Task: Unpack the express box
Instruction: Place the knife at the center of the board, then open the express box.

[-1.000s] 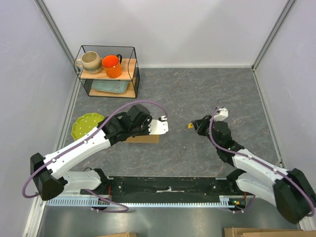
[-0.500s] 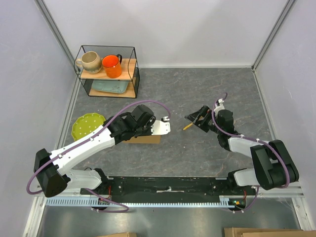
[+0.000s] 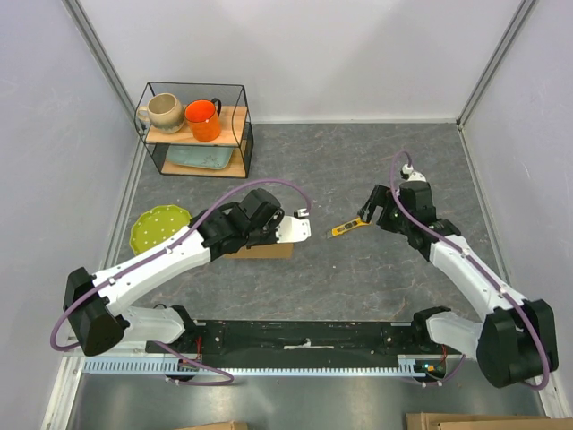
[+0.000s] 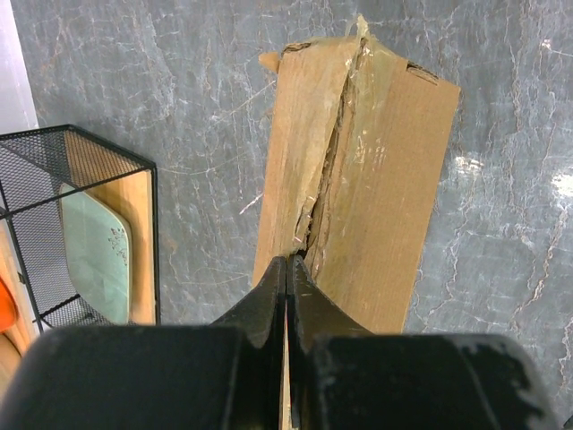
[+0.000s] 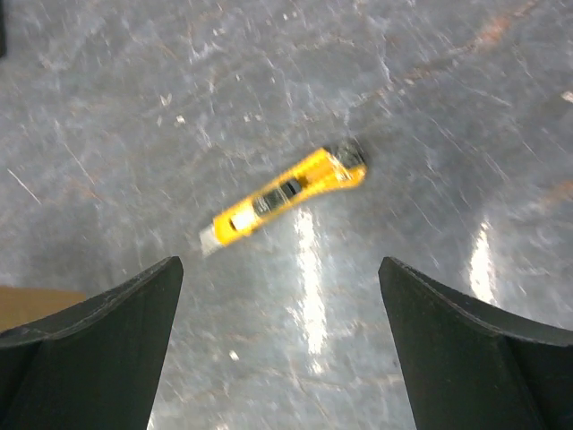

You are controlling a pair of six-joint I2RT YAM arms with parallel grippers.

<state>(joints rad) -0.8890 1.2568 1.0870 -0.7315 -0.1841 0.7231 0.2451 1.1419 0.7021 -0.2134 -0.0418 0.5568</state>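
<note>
The left hand (image 4: 288, 270) has its two fingers pressed tight together. Their tips sit right at the torn crack that runs down the middle of the box (image 4: 376, 179). I cannot tell if they pinch any tape or card. The box lies flat on the counter (image 3: 358, 278) under this hand, with crinkled clear tape along the crack.

The right hand (image 5: 279, 269) is spread wide and holds nothing. It hangs over a yellow knife (image 5: 282, 202) that lies on the counter, not touching it. The knife is to the right of the box, apart from it.

To the left of the box, near it, lies a green plate (image 3: 154, 226) with dots.

At the far left stands a wire rack (image 3: 247, 143). On its top shelf are two mugs side by side: a tan mug (image 3: 164, 112) and an orange mug (image 3: 203, 119). On its low shelf lies a pale green tray (image 3: 192, 158).

Counted up: two hands, one box, one knife, one plate, one rack, two mugs, one tray.
</note>
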